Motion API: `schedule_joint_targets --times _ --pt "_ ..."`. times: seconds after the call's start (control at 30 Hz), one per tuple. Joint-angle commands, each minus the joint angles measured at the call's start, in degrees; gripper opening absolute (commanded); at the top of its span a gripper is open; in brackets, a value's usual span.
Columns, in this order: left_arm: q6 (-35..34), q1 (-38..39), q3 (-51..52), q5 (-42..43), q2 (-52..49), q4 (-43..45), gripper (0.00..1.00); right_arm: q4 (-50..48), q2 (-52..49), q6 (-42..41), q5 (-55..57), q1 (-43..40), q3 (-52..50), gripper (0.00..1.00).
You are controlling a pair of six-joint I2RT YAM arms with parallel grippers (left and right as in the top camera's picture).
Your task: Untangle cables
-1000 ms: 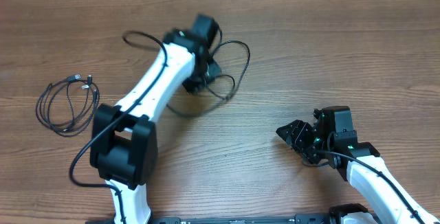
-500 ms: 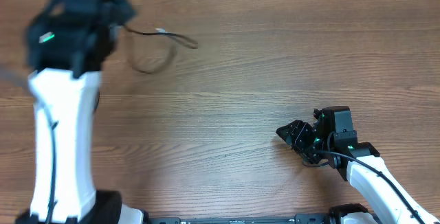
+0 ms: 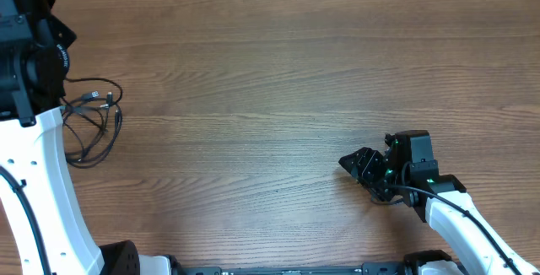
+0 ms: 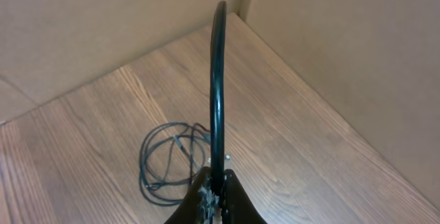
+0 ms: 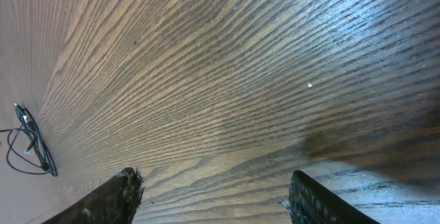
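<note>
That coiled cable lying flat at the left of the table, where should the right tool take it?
Probably the outer right arc of the coiled cable, the right tool coming straight down astride the strand. It lies flat on the wood, so a top approach suits, and the left arm covers its other side.

The worktop (image 3: 270, 64) is mid-brown wood with fine, darker grain running lengthwise. The cables (image 3: 112, 132) are black, their plug ends (image 3: 94, 97) silvery-grey. The left arm (image 3: 42, 182) and right arm (image 3: 460, 220) have white links and black joints. The right gripper (image 3: 353, 165) is black with small green lights. The walls (image 4: 344, 45) are plain beige.
</note>
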State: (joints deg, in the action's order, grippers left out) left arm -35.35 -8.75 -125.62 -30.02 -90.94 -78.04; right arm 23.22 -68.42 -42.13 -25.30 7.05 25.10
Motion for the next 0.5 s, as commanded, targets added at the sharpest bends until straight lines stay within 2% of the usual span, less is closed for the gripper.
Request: schedule_joint_targets --times 0.0,0.27,0.37,0.47 --pt "1.07 -0.72 -0.09 -1.81 -1.03 -0.17 0.04 -0.13 0.15 0.42 -0.24 -0.26 0.04 0.67" --pt "-0.24 -1.03 -0.11 -7.93 -6.99 -3.5 0.04 -0.09 0.13 0.42 -0.24 -0.26 0.04 0.67" --pt "-3.8 -2.16 -0.09 -11.98 -9.66 -6.49 0.04 -0.04 0.13 0.44 -0.24 -0.26 0.04 0.67" --pt "-8.37 -4.76 -0.09 -12.28 -11.98 -10.25 0.04 0.04 0.13 0.44 -0.22 -0.26 0.04 0.67"
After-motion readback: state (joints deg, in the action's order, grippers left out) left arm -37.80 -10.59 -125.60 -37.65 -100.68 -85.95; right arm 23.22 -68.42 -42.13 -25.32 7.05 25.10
